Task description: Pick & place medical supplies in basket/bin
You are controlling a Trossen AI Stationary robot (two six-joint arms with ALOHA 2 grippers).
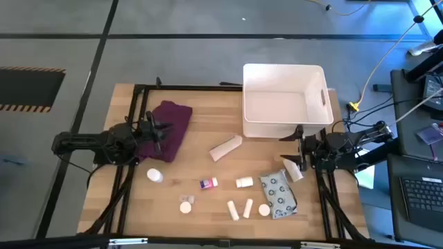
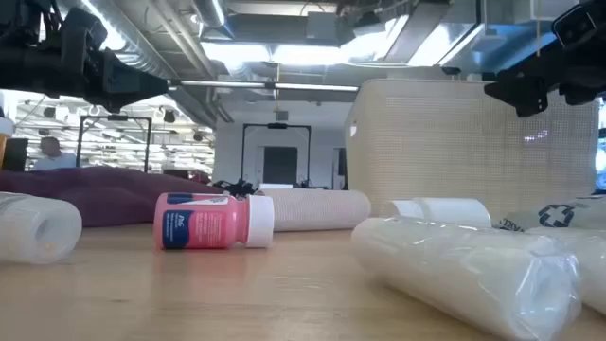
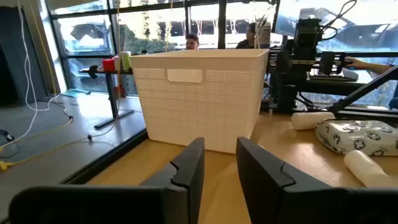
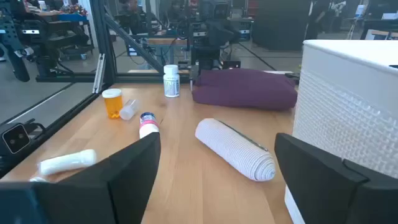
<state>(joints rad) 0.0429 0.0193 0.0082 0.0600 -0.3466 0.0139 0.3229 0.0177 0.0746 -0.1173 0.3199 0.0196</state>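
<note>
Supplies lie scattered over the wooden desk (image 1: 208, 166), none inside the white tub (image 1: 285, 101), which stands at the far right of the desk. A beige ribbed roll (image 1: 226, 148) lies just in front of the tub's near left corner. Along the front part of the desk lie a white bottle (image 1: 154, 176), a pink-labelled bottle with a white cap (image 1: 208, 183), a round white container (image 1: 185, 206), a small white container (image 1: 244, 182), two white tubes side by side (image 1: 240, 208) and another round white container (image 1: 264, 209). A grey patterned pouch (image 1: 279, 194) lies at the right, touching that last container. A purple folded cloth (image 1: 168, 128) sits at the left, partly under the left arm.

Left end effector (image 1: 160, 130) hovers over the purple cloth at the left edge of the desk; its fingers (image 3: 189, 168) stand close together with a narrow gap and nothing between them. Right end effector (image 1: 297, 149) hovers at the right edge, just in front of the tub and above a white tube (image 1: 293, 170) near the pouch; its fingers (image 4: 134, 165) are spread wide and grasp nothing.

Low view shows the pink-labelled bottle on its side, with the beige roll behind it and the tub beyond.
</note>
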